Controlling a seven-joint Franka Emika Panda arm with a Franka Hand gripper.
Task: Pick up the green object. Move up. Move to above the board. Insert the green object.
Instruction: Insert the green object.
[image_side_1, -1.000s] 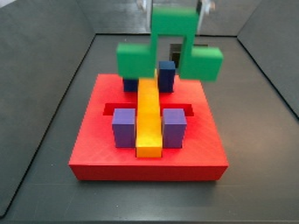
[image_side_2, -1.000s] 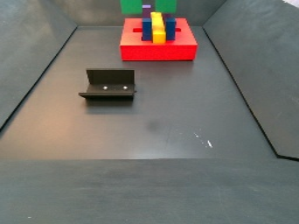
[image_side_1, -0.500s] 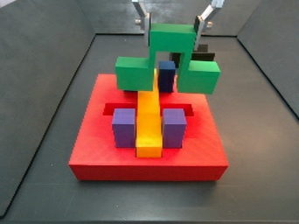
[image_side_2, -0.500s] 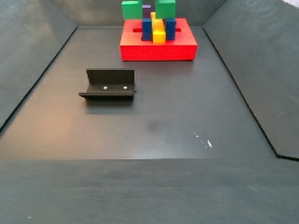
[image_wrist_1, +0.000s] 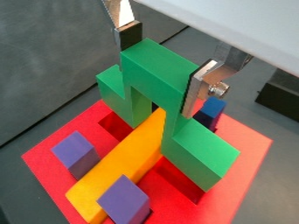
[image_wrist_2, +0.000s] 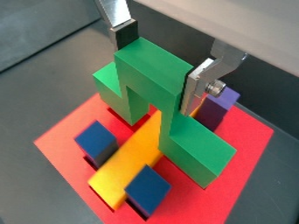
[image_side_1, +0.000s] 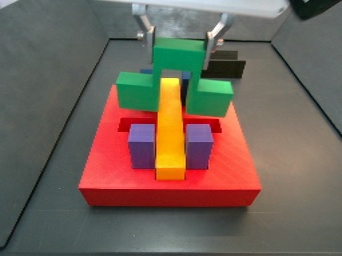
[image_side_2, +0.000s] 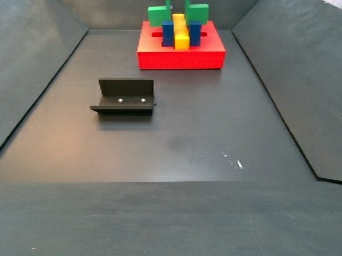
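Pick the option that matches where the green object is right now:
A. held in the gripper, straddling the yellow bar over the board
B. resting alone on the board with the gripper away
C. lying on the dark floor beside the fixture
A: in a wrist view the gripper clamps the green object, whose two legs straddle the yellow bar over the board.

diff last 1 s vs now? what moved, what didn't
The gripper came down over the board, lowering the green object until its legs straddle the middle of the yellow bar. The jaws stayed shut on it. Purple blocks, bar, board and fixture did not move.
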